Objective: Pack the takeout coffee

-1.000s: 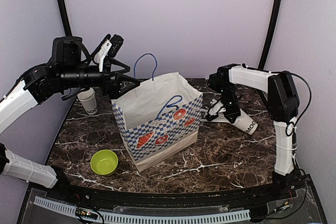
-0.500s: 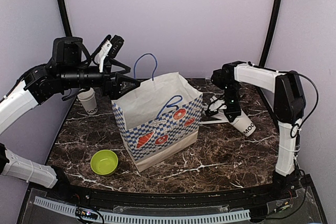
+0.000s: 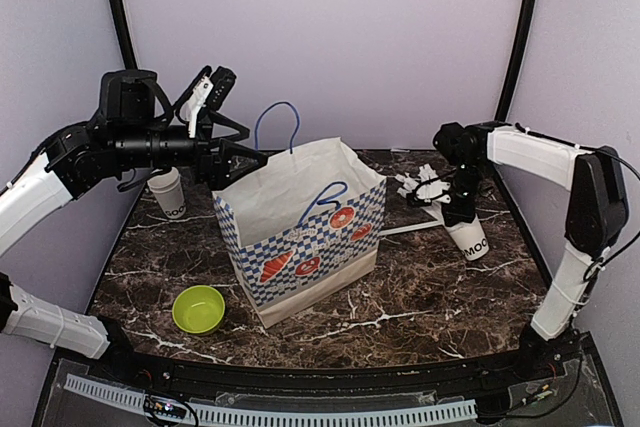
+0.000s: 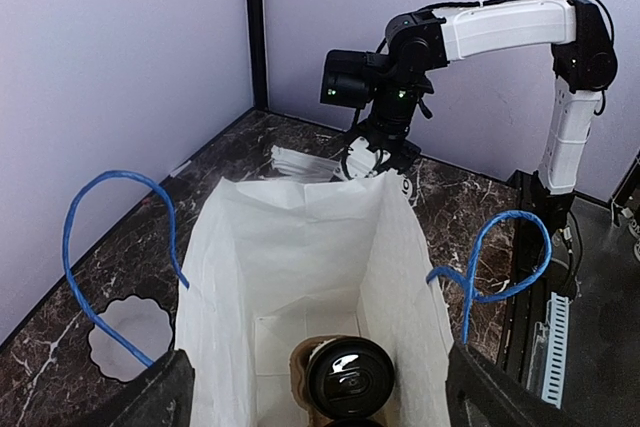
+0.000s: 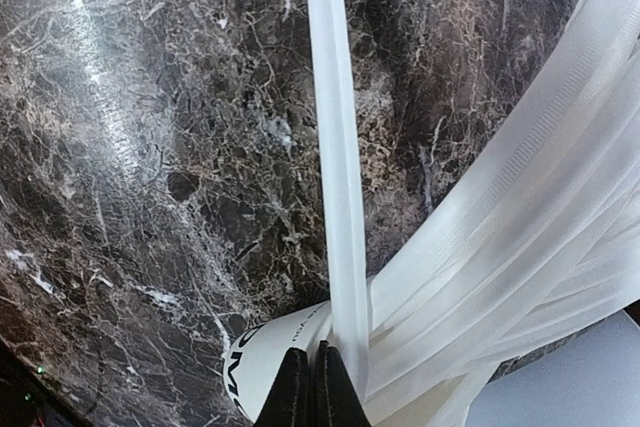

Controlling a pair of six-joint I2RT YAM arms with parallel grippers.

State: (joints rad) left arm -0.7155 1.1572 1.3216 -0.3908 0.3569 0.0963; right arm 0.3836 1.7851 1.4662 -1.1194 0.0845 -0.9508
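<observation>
Takeout coffee cup [image 4: 349, 377], black-lidded, stands inside the paper bag [image 4: 300, 247] on the bench [image 3: 420, 287]. A second cup [image 3: 168, 193] stands at back left. Left gripper [image 3: 238, 157] hangs spread above the bag; right gripper [image 5: 308, 387] is pressed together beside white straws [image 5: 335, 147].

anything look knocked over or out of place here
Yes. On the right, the straw cup is tipped over beside the right gripper, its straws fanning out, and one straw lies loose on the table. The bag stands upright.

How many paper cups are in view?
3: lidded cup in the bag, upright cup at far left, straw cup by the right pincer. The bag may hide more.
</observation>
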